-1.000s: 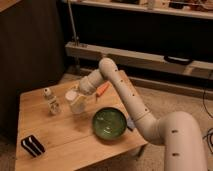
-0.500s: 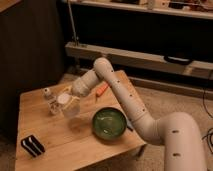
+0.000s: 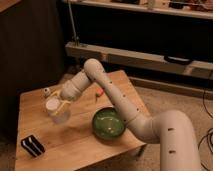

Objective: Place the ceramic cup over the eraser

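**Gripper (image 3: 61, 103) has the small white ceramic cup (image 3: 56, 111) in hand, well short of the black striped eraser (image 3: 32, 145)**

Closed tight, the gripper sits left of centre in the frame at the end of the long white arm (image 3: 131, 116), its fingers pinched on the ceramic cup. The cup hangs well above the wooden table (image 3: 75, 147) with its pale mouth turned up and toward the left. Its base is clear of the wood. The eraser, a small black block with two white stripes, lies well apart from it at the lower left of the frame, close to the table's near edge.

Several things could go wrong from here, in my judgement. The cup is smooth and tapered, so a pinch on its wall could let it rotate or slip during the swing toward the lower left. The eraser is about as wide as the cup, so a slightly off-centre descent would put the rim on top of the block, and the cup would tip on release. A sideways nudge could also push the eraser off that near edge. A small clear bottle with a white cap (image 3: 46, 92) stands just above and left of the cup, and a wide arc of the wrist could knock it over. The round green bowl (image 3: 108, 123) lies under the forearm, which might clip it if the arm drops.
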`<action>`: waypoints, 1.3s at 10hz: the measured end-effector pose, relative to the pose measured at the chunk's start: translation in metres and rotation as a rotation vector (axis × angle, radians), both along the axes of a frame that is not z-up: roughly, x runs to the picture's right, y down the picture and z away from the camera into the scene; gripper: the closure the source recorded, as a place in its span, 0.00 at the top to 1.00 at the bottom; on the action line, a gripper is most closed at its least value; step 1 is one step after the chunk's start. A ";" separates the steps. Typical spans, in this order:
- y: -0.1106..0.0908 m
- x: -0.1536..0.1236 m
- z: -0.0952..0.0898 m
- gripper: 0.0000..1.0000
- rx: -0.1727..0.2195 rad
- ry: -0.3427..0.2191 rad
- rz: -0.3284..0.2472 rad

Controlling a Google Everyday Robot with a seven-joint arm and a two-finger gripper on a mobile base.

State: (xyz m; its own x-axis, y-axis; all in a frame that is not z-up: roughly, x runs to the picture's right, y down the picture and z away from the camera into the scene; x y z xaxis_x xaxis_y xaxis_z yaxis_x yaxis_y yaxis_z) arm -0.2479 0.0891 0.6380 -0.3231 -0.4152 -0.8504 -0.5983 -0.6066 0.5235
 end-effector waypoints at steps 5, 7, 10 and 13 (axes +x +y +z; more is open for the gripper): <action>0.014 -0.043 -0.041 0.00 -0.022 -0.105 -0.081; 0.020 -0.065 -0.061 0.00 -0.040 -0.160 -0.116; 0.028 -0.085 -0.084 0.00 -0.074 -0.219 -0.154; 0.034 -0.086 -0.088 0.00 -0.104 -0.224 -0.174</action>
